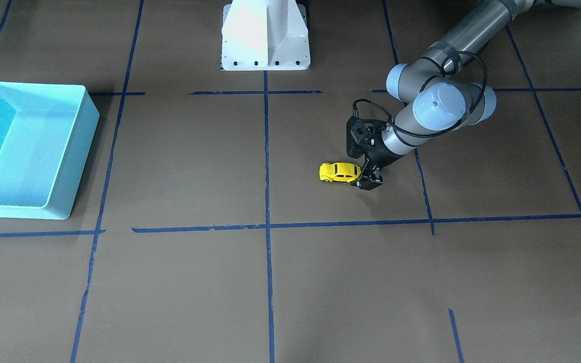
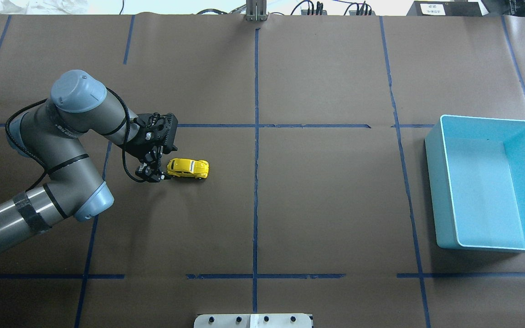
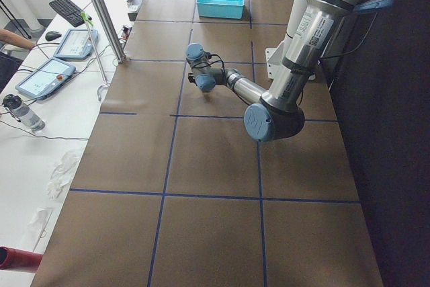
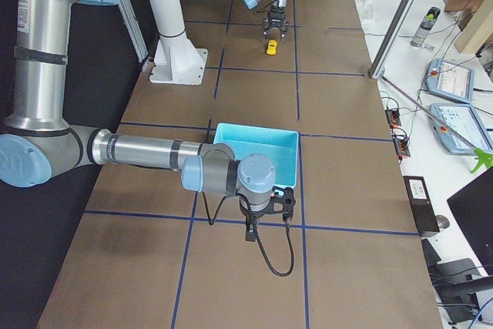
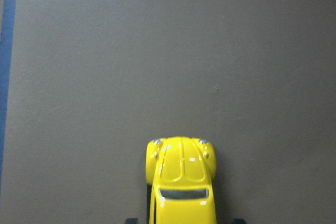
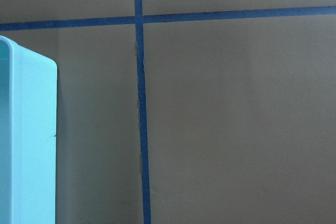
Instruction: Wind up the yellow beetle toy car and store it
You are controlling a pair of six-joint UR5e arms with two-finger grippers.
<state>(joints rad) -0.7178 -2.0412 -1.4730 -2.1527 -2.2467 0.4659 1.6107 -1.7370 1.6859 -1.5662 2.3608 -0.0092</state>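
The yellow beetle toy car stands on its wheels on the brown table, left of the centre line. It also shows in the front-facing view and fills the bottom middle of the left wrist view. My left gripper is low at the car's rear end. Its dark fingertips show on either side of the car with a gap to the body, so it looks open. My right gripper hangs near the light blue bin. I cannot tell whether it is open or shut.
The light blue bin stands empty at the far right of the table, and its wall shows in the right wrist view. Blue tape lines cross the table. The robot's white base is at the table's edge.
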